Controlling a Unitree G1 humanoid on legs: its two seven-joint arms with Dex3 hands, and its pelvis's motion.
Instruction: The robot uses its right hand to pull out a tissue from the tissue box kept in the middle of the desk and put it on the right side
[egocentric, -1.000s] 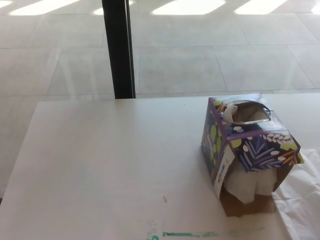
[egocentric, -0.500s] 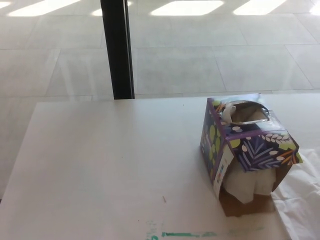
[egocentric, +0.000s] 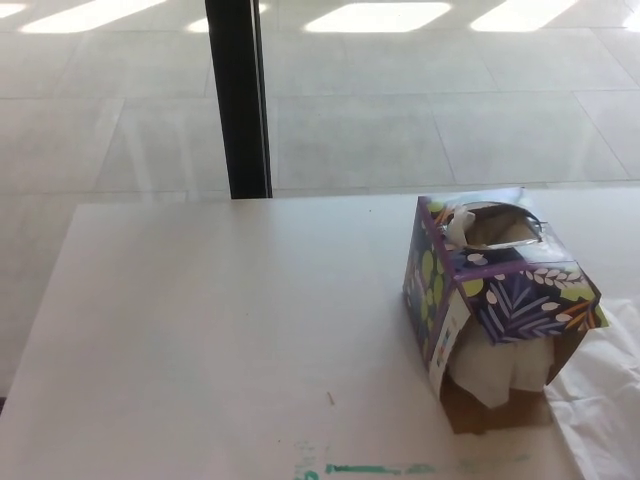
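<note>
Standing on a white desk (egocentric: 220, 330), right of its middle, is the tissue box (egocentric: 495, 300), purple with green and white leaf prints. The box sits upright, with one corner turned toward the camera. Its top opening faces up and shows a tissue (egocentric: 458, 228) poking out at the left edge of the oval slot. The near side of the box is torn open; a wad of white tissues (egocentric: 500, 370) shows inside this gap, above the box's brown cardboard bottom, and a loose flap hangs beside it.

A spread white tissue sheet (egocentric: 605, 400) lies on the desk just right of the box, reaching the picture's lower right corner. A green smear (egocentric: 365, 467) marks the desk near its front edge. Behind the desk is a pale tiled floor (egocentric: 400, 110) with a black post (egocentric: 238, 95) rising from it.

Neither robot hand shows in this view, so their state cannot be told.
</note>
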